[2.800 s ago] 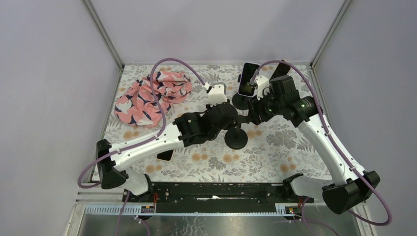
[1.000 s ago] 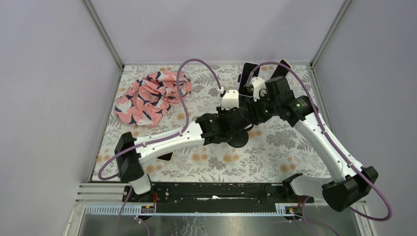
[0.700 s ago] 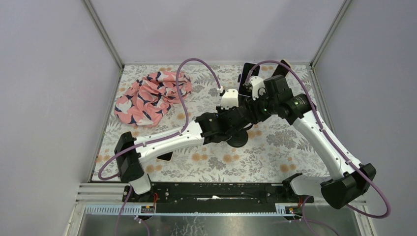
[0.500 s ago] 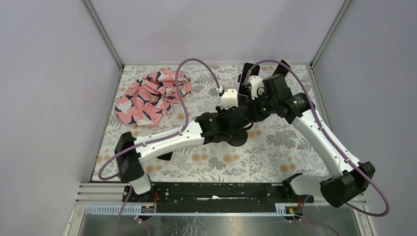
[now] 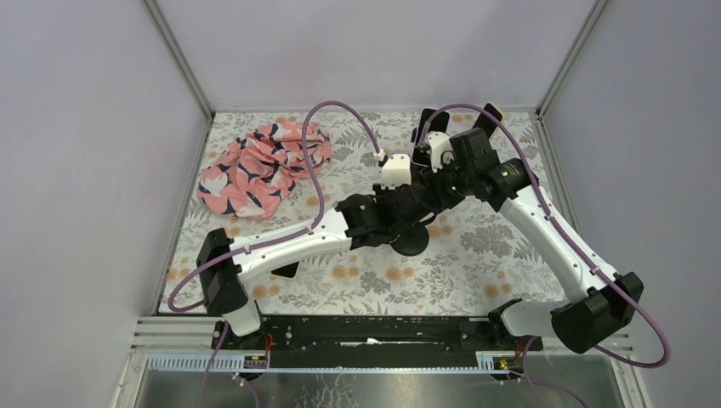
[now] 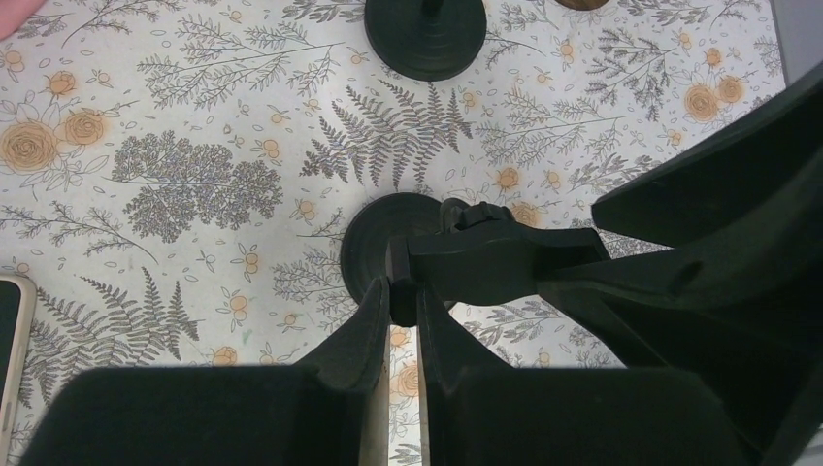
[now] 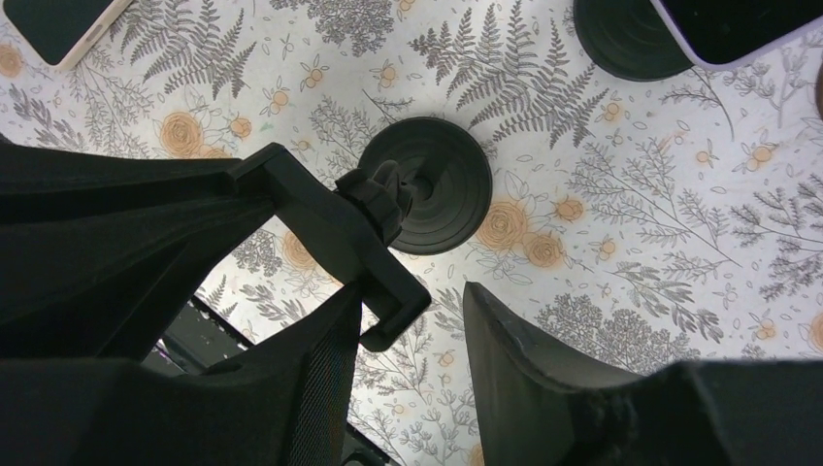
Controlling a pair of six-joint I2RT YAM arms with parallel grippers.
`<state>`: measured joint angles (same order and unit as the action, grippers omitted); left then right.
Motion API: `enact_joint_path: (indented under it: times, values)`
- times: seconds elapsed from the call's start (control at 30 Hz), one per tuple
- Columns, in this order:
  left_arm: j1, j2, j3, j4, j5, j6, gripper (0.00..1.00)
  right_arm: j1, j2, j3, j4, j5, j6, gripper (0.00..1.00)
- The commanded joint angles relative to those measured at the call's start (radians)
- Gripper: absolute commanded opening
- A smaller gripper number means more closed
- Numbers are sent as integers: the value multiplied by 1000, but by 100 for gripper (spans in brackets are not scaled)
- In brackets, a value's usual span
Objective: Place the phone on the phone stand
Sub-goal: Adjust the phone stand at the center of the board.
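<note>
while upright, phone stand in left gripper

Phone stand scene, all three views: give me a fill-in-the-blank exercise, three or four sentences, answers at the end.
The phone stand gripped by the left arm's jaws carries ____ phone.
The right arm's jaws stand ____, gripping nothing.
The other stand, farther back, carries a ____.
The crumpled cloth lies on the ____ arm's side.
Answers: no; open; phone; left.
</note>
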<state>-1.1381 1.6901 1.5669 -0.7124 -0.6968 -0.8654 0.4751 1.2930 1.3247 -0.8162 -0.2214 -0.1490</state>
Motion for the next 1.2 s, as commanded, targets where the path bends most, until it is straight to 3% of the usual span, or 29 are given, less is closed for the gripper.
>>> enact_joint_path:
  times: [0.0,0.1,0.23,0.53,0.77,1.17]
  values:
    - [-5,-45,0,44,-2,-15,0,0,24,33,22,5,-7,49]
    - [-6,-43,0,44,-12,-11,0,1,18,26,18,4,-10,48]
    - [-5,-41,-3,42,-30,-3,0,0,-9,12,13,43,-20,26]
    - [9,-101,-54,4,-129,19,0,-44,-58,-33,4,107,-40,6]
    - [34,-162,-103,-1,-136,37,0,-99,-69,-77,16,124,-64,0]
    - [80,-219,-160,-18,-110,61,0,-215,-68,-76,-24,78,-155,0]
